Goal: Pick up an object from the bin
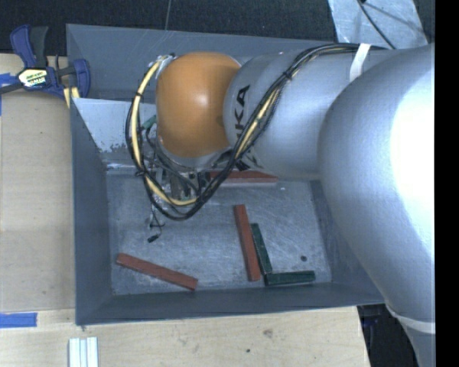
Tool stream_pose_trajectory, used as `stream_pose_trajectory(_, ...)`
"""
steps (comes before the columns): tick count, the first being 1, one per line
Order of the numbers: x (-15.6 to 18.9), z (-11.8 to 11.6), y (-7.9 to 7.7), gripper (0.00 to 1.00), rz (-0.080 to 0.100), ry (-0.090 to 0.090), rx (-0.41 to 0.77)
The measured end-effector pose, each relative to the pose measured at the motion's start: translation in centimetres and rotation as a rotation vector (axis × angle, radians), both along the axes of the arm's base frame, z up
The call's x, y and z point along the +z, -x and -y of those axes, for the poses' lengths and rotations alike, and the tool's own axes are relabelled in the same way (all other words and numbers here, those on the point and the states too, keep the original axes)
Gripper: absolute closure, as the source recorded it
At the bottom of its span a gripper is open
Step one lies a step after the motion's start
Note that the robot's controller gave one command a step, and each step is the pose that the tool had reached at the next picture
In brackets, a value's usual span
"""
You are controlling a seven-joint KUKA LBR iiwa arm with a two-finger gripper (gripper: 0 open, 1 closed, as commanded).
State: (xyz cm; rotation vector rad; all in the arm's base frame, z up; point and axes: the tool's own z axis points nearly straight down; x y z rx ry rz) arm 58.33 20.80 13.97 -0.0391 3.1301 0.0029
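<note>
The bin (88,228) is plain grey. By its front edge lies a reddish-brown stick (156,271). A second reddish-brown stick (246,243) has a dark green stick (260,254) alongside, and a darker green bar (289,278) sits in the front right corner. The arm (352,128) is silver, its cover (195,102) orange, its cables (138,105) yellow and black.

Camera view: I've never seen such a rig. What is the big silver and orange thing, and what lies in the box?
A camera looks down into a grey metal bin. The silver bulk from the right is a robot arm; the orange dome and cables belong to it. Its tool hangs under the dome, over the bin's back left. On the floor lie flat sticks: a reddish-brown stick near the front, another beside a dark green stick, a third partly under the arm. Whether the tool holds anything is hidden.
</note>
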Motion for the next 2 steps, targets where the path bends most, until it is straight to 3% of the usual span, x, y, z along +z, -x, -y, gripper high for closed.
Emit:
stream_pose_trajectory(1, -7.2, -3.1, 5.3, 0.00, -0.015, 0.002, 0.051)
stream_pose_trajectory(2, -4.6, -3.5, 5.7, 0.00, -0.008, 0.000, -0.007)
